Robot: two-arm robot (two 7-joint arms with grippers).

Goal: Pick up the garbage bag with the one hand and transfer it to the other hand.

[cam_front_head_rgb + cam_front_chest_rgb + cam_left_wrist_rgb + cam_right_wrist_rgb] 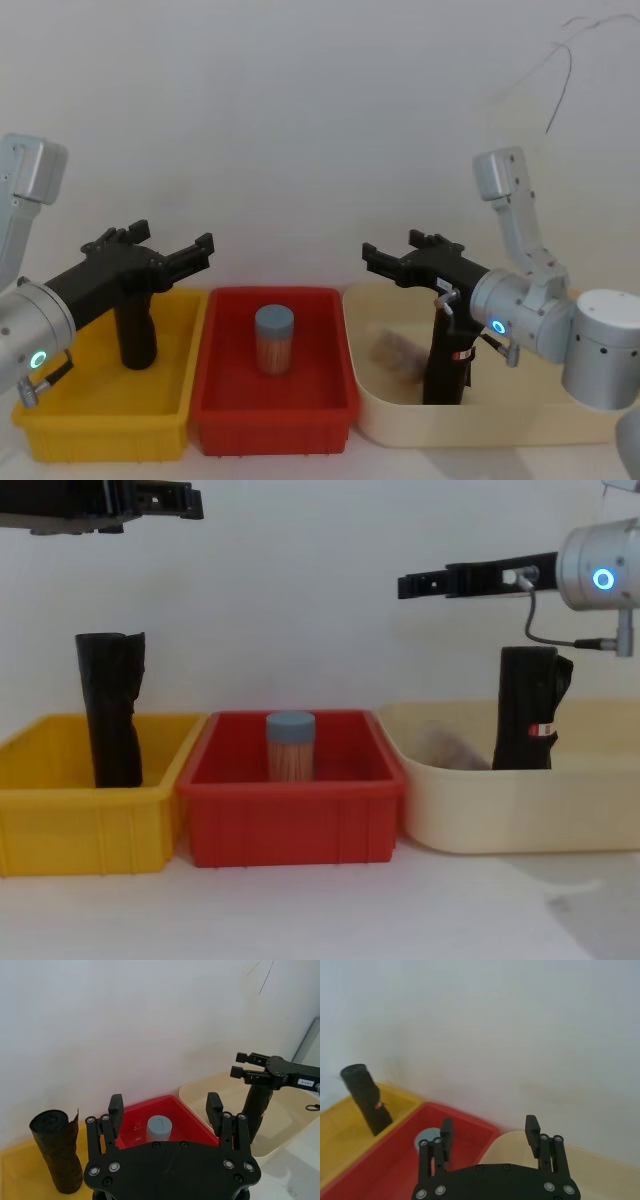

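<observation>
The garbage bag [527, 695] stands upright in the cream tub [480, 810] at 3 o'clock, easy to grasp; the left gripper [165, 1105] and right gripper [489, 1127] hover, jaws wide.

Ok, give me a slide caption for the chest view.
Labelled garbage bag upright in cream tub, right tool above; roll in yellow bin.

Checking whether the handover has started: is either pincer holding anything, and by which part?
Nothing is held. The left pincer and right pincer are both open in the air above the bins, and the garbage bag stands untouched in the cream bin.
</observation>
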